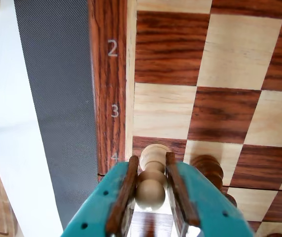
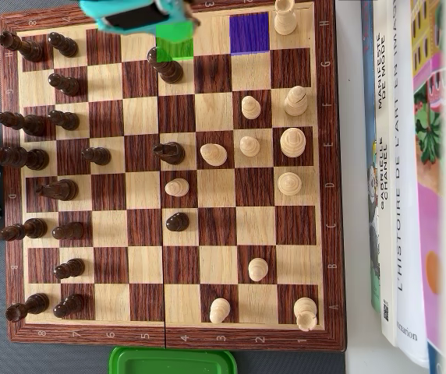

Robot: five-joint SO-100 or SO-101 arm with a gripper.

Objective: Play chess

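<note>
Teal gripper (image 1: 151,190) clamped on a light pawn (image 1: 152,177), jaws narrow and pressed to both its sides, above the chessboard (image 1: 168,106) edge near rank 4, beside a dark piece (image 1: 208,169)

From where I sit this looks like a home setup, a desk or table in a living room or study rather than a lab. I see a folding wooden chessboard (image 2: 168,331) laid on a dark grey mat (image 1: 57,98), and beside it in the overhead view a row of illustrated books (image 2: 410,179) lying flat, one spine reading "L'histoire de l'art en images". A green plastic lid or box (image 2: 172,361) pokes in at the bottom edge, an ordinary household thing.
</note>
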